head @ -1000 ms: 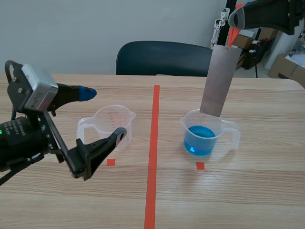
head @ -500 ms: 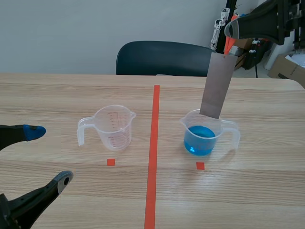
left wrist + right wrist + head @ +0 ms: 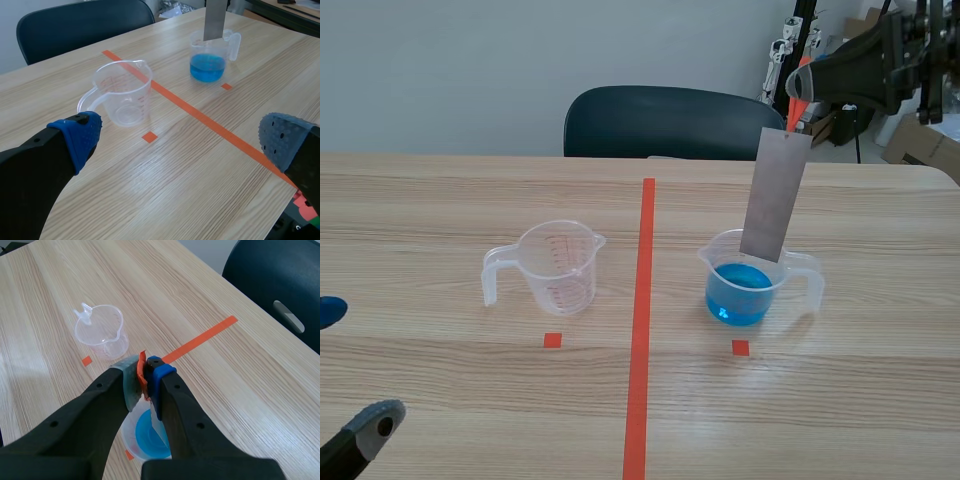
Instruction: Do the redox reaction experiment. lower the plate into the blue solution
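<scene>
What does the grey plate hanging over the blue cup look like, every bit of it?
The plate is a thin, flat, long rectangle, dull grey like metal, with plain smooth faces. It hangs nearly upright, leaning slightly, from an orange tab at its top end, which the right gripper pinches shut. Its lower end sits at about the rim of the clear handled cup holding the blue solution. It appears not to reach the liquid yet. Nothing else touches it.
</scene>
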Robot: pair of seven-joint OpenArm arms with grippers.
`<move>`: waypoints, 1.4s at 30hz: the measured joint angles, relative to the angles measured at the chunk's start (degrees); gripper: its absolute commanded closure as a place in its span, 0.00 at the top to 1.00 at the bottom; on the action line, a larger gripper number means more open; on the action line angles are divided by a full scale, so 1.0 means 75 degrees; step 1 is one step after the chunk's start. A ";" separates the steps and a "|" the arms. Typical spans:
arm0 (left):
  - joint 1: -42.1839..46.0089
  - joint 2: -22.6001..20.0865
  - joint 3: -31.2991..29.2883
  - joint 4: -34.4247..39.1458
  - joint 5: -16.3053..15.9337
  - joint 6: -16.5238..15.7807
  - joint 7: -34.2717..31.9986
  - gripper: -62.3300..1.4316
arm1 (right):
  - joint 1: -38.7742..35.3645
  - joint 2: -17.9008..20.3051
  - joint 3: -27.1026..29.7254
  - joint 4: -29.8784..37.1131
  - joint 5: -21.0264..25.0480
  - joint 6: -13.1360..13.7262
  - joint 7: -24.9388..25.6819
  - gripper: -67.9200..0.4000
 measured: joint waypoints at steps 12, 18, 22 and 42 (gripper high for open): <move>0.1303 0.0431 -0.0766 0.0000 0.0000 0.0003 -0.1641 1.00 | -0.0044 -0.0420 0.0000 0.0000 -0.0525 0.0000 -0.0035 0.01; 0.1428 0.1553 -0.1224 -0.0017 0.0286 0.0061 -0.1644 1.00 | -0.0175 -0.0592 0.0000 -0.0003 -0.0822 0.0000 -0.0070 0.01; 0.1425 0.2387 -0.1241 -0.0076 0.0909 0.0058 -0.1647 1.00 | -0.0239 -0.0874 0.0000 -0.0134 -0.1046 0.0000 -0.0082 0.01; 0.0082 0.3917 -0.0804 -0.0650 0.3500 0.0259 -0.1789 1.00 | -0.0254 -0.1265 0.0000 -0.0458 -0.1731 -0.0003 -0.0058 0.01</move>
